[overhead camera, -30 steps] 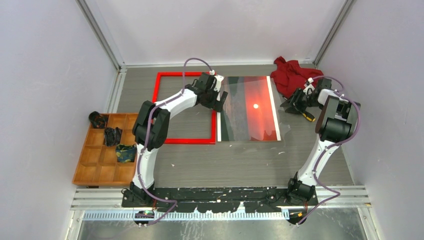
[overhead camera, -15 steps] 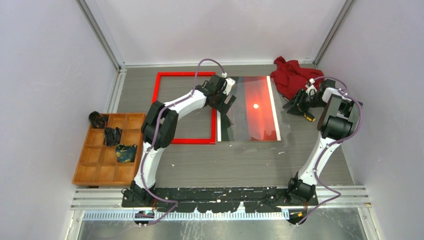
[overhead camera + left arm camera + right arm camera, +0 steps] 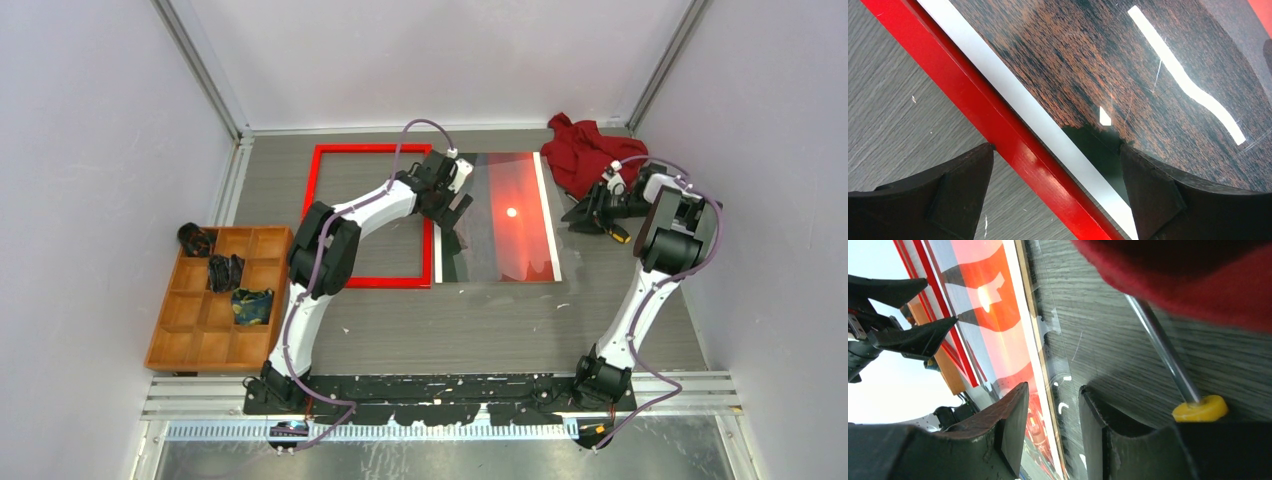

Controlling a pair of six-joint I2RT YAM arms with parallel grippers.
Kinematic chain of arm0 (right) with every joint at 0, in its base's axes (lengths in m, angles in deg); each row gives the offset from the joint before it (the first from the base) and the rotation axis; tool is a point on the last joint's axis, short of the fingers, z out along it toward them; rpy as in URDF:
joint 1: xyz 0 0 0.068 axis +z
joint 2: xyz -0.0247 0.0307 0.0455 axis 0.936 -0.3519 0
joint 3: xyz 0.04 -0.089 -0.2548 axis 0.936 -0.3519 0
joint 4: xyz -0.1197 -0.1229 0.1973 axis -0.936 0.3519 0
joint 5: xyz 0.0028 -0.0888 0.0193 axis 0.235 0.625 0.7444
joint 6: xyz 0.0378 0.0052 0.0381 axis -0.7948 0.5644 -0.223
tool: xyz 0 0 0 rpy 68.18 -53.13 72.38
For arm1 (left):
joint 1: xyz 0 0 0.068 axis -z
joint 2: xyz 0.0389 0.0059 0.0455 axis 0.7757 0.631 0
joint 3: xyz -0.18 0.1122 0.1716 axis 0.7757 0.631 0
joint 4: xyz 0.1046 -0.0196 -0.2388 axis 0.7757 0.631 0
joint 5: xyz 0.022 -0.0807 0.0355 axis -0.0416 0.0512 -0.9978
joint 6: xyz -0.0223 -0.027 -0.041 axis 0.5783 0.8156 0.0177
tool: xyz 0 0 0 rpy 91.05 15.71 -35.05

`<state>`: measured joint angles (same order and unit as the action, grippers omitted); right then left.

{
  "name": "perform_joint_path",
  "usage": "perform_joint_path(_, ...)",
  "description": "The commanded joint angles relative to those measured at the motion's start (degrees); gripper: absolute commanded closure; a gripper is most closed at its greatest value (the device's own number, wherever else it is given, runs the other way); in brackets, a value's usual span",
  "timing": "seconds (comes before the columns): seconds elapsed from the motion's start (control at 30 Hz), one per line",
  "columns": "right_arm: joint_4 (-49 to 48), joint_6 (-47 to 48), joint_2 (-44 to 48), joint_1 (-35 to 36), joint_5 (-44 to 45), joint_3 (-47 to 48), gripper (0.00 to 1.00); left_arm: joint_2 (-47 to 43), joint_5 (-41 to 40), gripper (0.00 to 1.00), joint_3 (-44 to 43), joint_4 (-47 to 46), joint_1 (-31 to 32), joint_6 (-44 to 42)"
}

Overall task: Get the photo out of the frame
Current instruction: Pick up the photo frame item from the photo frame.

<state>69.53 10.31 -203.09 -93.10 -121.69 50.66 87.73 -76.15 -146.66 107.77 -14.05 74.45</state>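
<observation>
Hovering left hand (image 3: 1056, 147): spread wide above frame (image 3: 368, 282) rail and photo (image 3: 520, 235) edge.
Right hand (image 3: 1053, 387): half open, empty.

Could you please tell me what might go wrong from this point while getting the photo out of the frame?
1. The open left end effector straddles the frame's red rail and the photo's white edge, so closing could pinch the rail instead.
2. The right end effector sits beside a yellow-tipped tool by the red cloth and might knock it.
</observation>
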Motion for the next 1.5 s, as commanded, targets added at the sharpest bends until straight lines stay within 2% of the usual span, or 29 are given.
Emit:
perform_joint_path(0.0,3.69,4.13,-1.01,0.06,-1.76,2.02,0.54,0.64,0.31,0.02,-1.98,1.32,0.55,-0.21)
perform_joint_path(0.33,8.91,8.92,-1.5,0.06,-7.04,3.93,0.61,0.72,0.87,0.02,-1.76,1.61,0.68,0.33)
perform_joint_path(0.8,14.52,13.06,-1.61,0.06,-13.0,5.73,0.64,1.07,1.45,0.03,-2.02,1.95,0.74,0.89)
perform_joint_path(1.2,16.34,17.55,-1.28,2.75,-10.31,5.08,0.61,1.34,1.45,0.03,-2.02,2.22,0.78,1.16)
perform_joint_path(1.47,18.09,19.02,-1.58,3.64,-13.46,5.2,0.61,1.35,1.45,0.03,-1.86,2.18,0.7,1.2)
